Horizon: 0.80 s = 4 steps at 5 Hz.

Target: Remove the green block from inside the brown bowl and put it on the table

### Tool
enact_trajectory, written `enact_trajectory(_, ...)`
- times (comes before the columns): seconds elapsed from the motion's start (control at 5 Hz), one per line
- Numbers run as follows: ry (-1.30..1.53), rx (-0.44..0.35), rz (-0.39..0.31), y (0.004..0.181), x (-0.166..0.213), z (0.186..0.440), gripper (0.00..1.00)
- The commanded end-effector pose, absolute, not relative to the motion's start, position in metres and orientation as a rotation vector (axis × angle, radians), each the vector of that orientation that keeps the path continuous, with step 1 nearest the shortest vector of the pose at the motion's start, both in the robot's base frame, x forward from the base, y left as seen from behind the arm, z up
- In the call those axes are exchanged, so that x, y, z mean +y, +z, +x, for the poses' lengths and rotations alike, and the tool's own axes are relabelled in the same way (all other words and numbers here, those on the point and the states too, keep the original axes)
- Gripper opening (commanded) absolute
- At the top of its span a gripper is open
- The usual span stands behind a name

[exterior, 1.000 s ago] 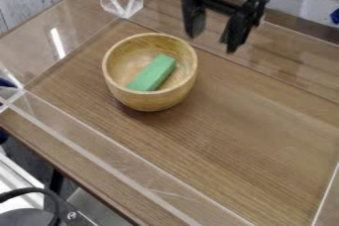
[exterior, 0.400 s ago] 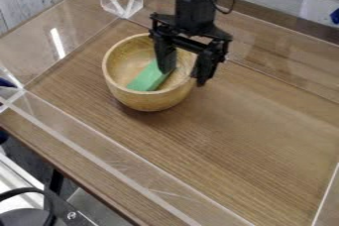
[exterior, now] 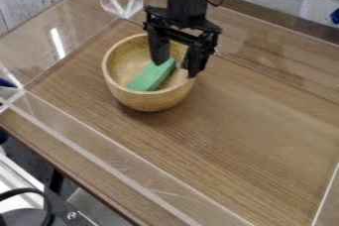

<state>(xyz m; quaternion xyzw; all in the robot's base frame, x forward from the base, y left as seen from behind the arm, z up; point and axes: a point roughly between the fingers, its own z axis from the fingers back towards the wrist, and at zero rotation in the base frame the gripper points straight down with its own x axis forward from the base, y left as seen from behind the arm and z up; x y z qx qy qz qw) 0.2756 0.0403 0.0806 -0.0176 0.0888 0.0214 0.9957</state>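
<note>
Over the brown bowl (exterior: 151,72), the black end effector (exterior: 176,56) points straight down, jaws spread wide, nothing gripped. Its fingers (exterior: 196,59) hang over the bowl's right half. Green block (exterior: 154,73) lies inside the bowl, slanted, with one end under the fingers; contact cannot be judged. Bowl sits on the wood-grain bench (exterior: 239,131), edged by clear acrylic walls (exterior: 79,146).
</note>
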Motion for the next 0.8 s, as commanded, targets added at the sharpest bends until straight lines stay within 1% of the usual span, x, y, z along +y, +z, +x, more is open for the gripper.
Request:
enact_trajectory(0.0,0.075,0.128,-0.033,0.093,0.042,0.277,1.0)
enact_trajectory(0.2,0.101,0.134,-0.041,0.092,0.041,0.273,1.0)
enact_trajectory(0.4,0.087,0.121,-0.048,0.091,0.05,0.264,1.0)
enact_trajectory(0.6,0.077,0.094,-0.058,0.089,0.067,0.251,1.0)
